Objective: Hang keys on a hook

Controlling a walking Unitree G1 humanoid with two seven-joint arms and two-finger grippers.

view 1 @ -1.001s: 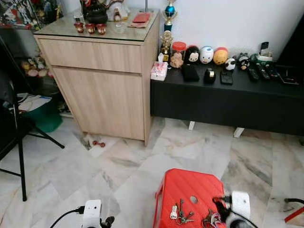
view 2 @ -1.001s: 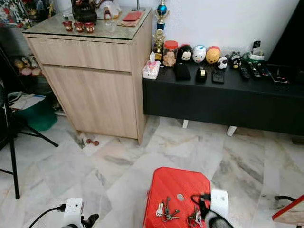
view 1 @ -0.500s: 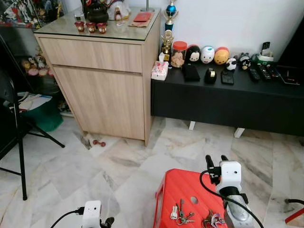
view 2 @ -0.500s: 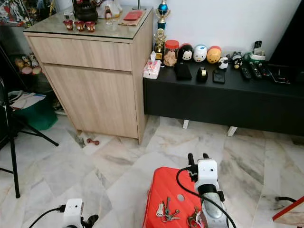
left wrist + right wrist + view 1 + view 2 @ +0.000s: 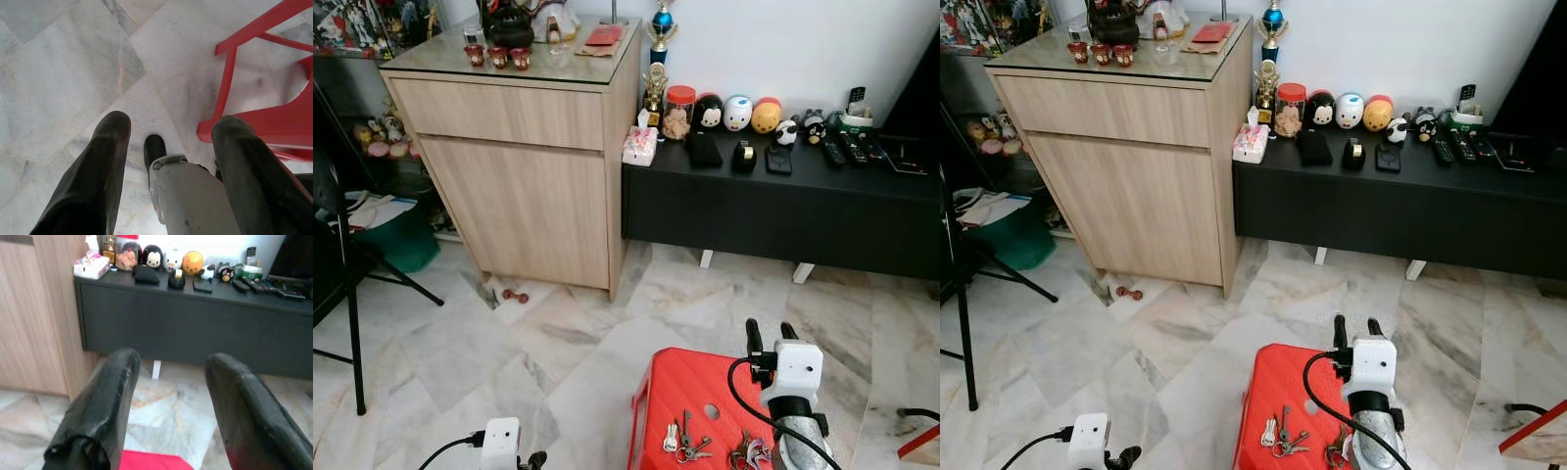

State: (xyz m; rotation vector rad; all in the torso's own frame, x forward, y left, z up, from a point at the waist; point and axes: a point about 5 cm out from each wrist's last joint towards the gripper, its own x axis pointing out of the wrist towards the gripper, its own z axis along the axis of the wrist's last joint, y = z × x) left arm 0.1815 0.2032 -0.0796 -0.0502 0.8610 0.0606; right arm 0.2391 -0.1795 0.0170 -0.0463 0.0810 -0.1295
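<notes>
A red plastic stool (image 5: 705, 377) stands on the marble floor just in front of me. Two bunches of keys lie on its seat: a silver bunch (image 5: 685, 443) with a white tag, and a second bunch (image 5: 751, 454) with red and pink tags to its right. My right gripper (image 5: 771, 333) is raised above the stool's far right corner, open and empty, its fingers aimed at the black bench (image 5: 195, 318). My left gripper (image 5: 171, 122) hangs low at the left, open over the floor beside the stool's leg (image 5: 225, 88).
A light wood cabinet (image 5: 529, 166) with a glass top stands at the back left. The low black bench (image 5: 783, 211) beside it carries toy figures, a jar and remotes. Black chair legs (image 5: 352, 323) and a green bin (image 5: 406, 240) are at the left.
My right gripper has risen from beside the right-hand key bunch to above the stool's far edge, empty. Both key bunches still lie on the seat.
</notes>
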